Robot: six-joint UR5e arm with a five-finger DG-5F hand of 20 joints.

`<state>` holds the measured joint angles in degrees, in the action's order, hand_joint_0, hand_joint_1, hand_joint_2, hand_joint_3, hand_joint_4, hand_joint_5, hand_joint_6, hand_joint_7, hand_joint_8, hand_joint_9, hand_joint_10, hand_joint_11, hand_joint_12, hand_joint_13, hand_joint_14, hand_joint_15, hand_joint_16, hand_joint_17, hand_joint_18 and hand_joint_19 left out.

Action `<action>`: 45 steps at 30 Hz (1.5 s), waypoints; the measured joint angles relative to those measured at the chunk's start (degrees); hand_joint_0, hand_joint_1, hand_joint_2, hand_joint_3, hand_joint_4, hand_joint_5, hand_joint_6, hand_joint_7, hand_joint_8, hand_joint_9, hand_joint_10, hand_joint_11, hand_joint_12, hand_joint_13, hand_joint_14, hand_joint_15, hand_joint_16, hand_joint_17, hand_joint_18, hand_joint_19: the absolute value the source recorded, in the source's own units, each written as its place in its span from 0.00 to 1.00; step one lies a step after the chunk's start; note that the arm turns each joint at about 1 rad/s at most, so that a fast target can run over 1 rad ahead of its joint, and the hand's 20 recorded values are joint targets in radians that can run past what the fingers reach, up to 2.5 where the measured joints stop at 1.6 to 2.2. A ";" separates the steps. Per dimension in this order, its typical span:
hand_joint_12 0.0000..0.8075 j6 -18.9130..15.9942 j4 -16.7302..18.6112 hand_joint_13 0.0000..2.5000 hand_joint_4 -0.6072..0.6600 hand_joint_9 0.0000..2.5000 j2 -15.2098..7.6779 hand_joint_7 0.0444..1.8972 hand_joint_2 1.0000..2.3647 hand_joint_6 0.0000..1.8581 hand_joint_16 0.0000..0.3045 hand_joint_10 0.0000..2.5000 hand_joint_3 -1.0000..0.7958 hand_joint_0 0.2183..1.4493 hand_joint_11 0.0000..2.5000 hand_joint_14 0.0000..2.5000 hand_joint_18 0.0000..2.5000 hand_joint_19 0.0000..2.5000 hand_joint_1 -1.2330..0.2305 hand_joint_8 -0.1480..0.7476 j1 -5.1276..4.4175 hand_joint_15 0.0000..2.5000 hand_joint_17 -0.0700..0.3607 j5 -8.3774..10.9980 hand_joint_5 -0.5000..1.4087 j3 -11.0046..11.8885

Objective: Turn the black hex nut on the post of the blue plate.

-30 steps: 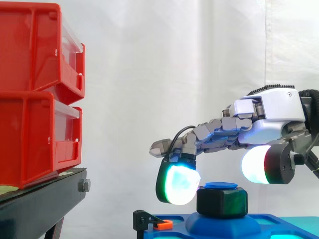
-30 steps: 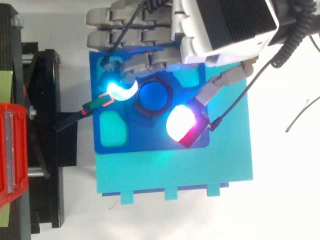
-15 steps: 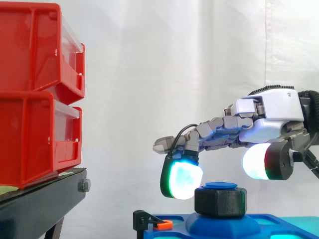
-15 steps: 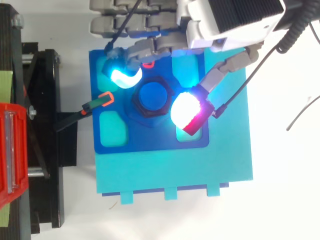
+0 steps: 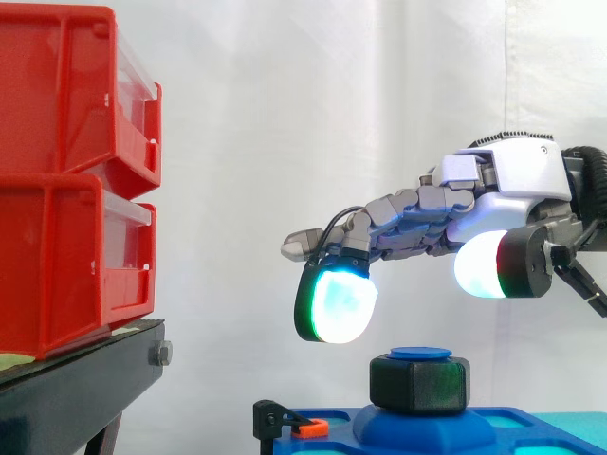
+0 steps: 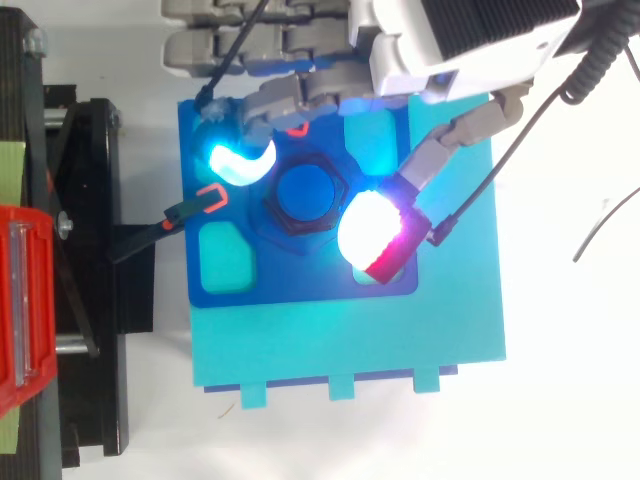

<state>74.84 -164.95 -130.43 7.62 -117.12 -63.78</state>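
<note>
- White curtain [image 5: 285, 114]: forms the backdrop behind the whole work area.
- Two red plastic bins [image 5: 66, 180]: stacked one on the other at the left in the side view, resting on a black metal stand [image 5: 76, 389].
- Flat turquoise base board [image 6: 350, 340]: lies just beside the stand and carries the blue plate.
- Grey and white robot hand [image 5: 503, 190]: enters from the right in the side view and from the upper edge in the top view. Fingers and thumb are spread apart and grip nothing. One finger bends downward, and its cyan-white glowing pad [image 5: 337, 301] hangs above and to the left of the nut with a clear gap. The thumb pad [image 5: 479, 265], white with a red edge, sits higher on the opposite side. In the top view the two pads [image 6: 238, 162] flank the nut.
- Square blue plate [image 6: 300, 285]: lies on the far half of the board, with lighter shaped pockets near its corners.
- Black hex nut [image 5: 419, 381]: seated on the raised boss at the plate's centre, around the post, and untouched.
- Round blue post [image 5: 420, 354]: its cap protrudes just above the nut.
- Small orange clip [image 5: 311, 428]: sits on a black bracket at the plate's stand-side edge.
</note>
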 measured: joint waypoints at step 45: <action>0.46 0.15 -1.13 0.00 0.68 0.03 -0.04 0.47 0.00 0.27 0.18 0.00 0.28 0.17 0.00 0.00 0.00 0.15 0.59 0.45 -4.71 0.00 0.44 4.62 0.15 -1.89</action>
<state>74.98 -166.08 -130.47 2.90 -112.50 -65.67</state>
